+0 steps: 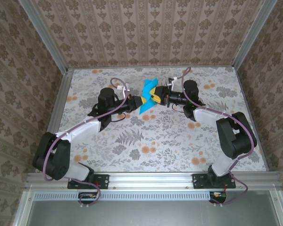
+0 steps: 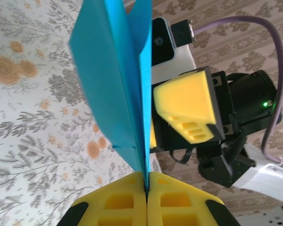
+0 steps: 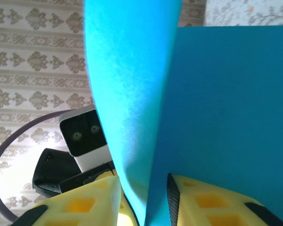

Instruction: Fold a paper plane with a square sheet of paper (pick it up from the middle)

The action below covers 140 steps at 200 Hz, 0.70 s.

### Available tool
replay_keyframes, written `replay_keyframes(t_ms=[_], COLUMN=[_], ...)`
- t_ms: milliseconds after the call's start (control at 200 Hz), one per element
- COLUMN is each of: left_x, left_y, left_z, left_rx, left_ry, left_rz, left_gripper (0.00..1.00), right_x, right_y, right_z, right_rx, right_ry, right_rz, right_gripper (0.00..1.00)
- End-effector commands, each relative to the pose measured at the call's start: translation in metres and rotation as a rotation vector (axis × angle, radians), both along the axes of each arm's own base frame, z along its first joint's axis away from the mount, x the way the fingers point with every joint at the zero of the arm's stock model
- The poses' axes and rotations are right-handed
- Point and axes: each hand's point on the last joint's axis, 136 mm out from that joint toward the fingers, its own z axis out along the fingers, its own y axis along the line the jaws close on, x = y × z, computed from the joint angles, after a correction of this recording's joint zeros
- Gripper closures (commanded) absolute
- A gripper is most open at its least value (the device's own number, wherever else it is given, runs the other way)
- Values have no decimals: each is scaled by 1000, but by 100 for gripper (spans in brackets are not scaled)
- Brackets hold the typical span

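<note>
While the left gripper [image 2: 146, 188] has its yellow pads [image 2: 179, 202] pressed tight on the folded blue paper [image 2: 113, 80], I think it should hold steady so the crease does not bend. The right gripper [image 3: 144, 200] has its pads a little apart around the paper, free to slide.

From above, the paper hangs over the flowery table [image 1: 132, 141], toward 12 o'clock from its middle. That view is too small to show the pinch. The left wrist view makes it plain.

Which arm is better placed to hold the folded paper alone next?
Probably left: the left gripper is shut on the folded turquoise paper, while the right gripper has its jaws apart around it.
</note>
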Motion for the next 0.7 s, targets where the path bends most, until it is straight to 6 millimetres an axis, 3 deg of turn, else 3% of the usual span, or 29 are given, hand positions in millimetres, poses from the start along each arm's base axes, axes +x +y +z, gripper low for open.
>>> replay_keyframes(t_ms=[0,65,80,210,275,505,695], left_x=[3,4,4,5,8,29,39], left_y=[10,22,25,54,69,112,112], left_z=[1,-14,-18,-48,-63,-94,-129], left_rx=[106,254,294,680,883,1465,1725], left_ry=[-67,-92,-97,-157,-177,-221,-218], left_rz=[23,59,67,125,151,273,267], left_gripper=[95,95,95,95,95,95,94], right_x=[-6,-10,-13,-23,-29,-36,-38], right_y=[-21,-35,-40,-78,-95,-130,-151], right_z=[-7,-20,-32,-53,-48,-58,-62], right_rx=[-134,-276,-330,-615,-690,-826,-865], right_ry=[-44,-45,-16,-38,-70,-81,-53], right_rz=[-51,-101,-106,-216,-274,-415,-504], right_gripper=[55,49,46,37,33,30,30])
